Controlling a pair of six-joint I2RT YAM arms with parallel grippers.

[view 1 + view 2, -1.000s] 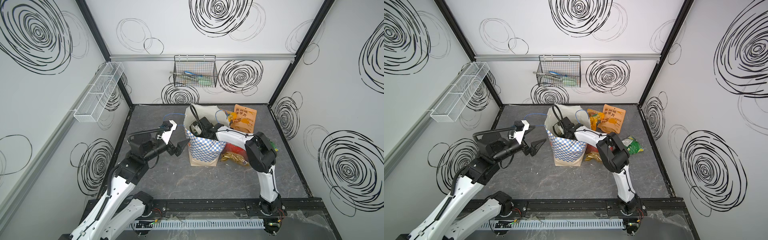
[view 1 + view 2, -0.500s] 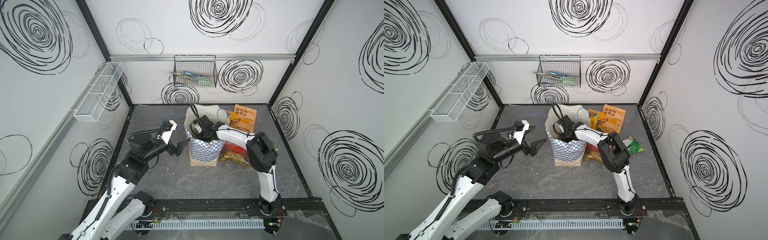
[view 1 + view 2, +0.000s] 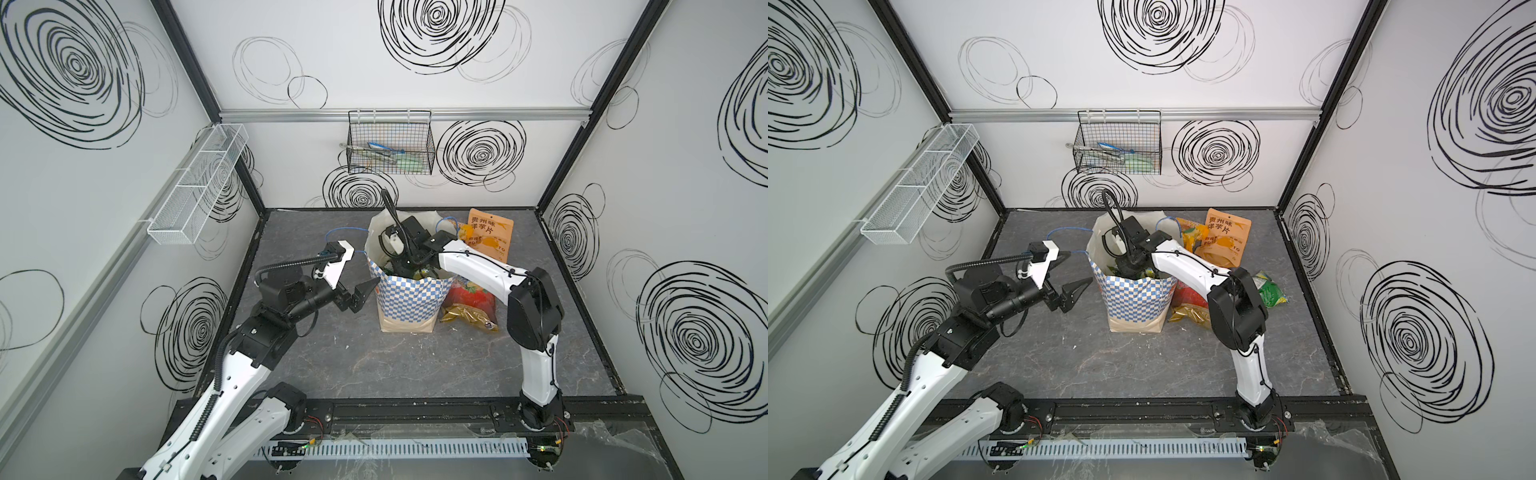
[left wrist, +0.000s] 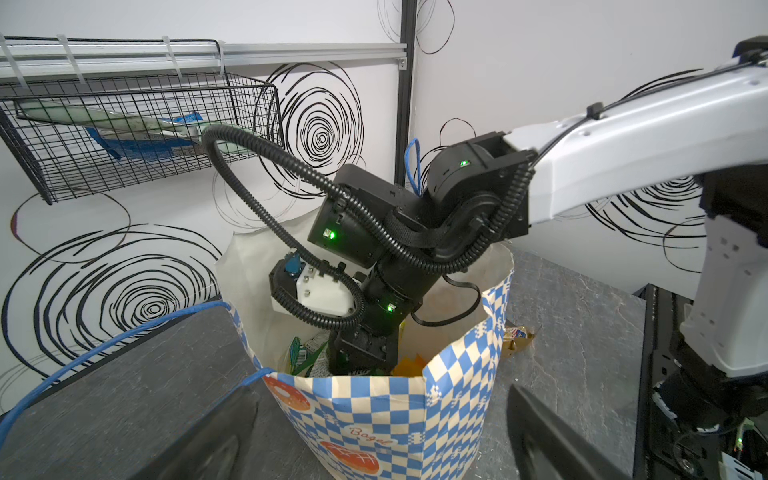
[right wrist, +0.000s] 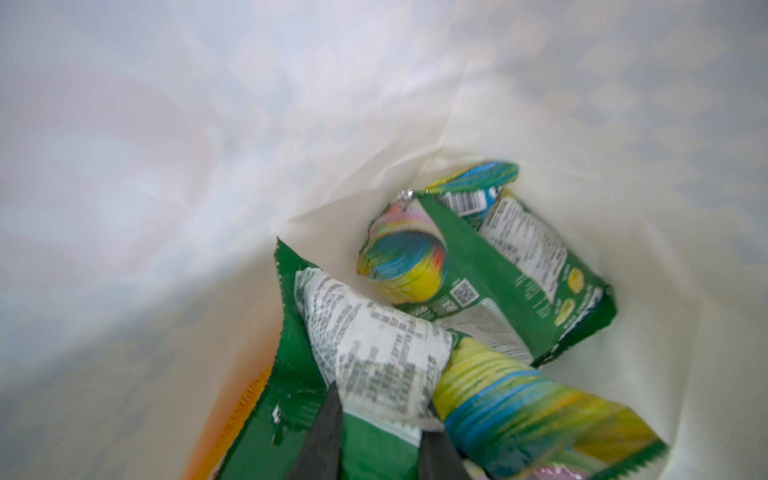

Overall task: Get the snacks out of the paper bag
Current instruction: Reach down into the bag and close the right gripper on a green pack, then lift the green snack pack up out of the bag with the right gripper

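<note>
We count at least three crinkly green snack packets (image 5: 511,266) in one blue-checked paper bag (image 3: 409,299); right claw (image 5: 380,424) pinches the white-labelled packet (image 5: 374,353), left claw (image 3: 360,296) gapes wide, empty.

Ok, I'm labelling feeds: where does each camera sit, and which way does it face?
Top views: high at the front, looking down at the paper bag; both arms show.
Left wrist: beside the bag, facing its mouth; open left pincer shows.
Right wrist: inside the bag, facing down; right pincer grips a green packet.
Shared: both wrist views see the bag's inside.
</note>
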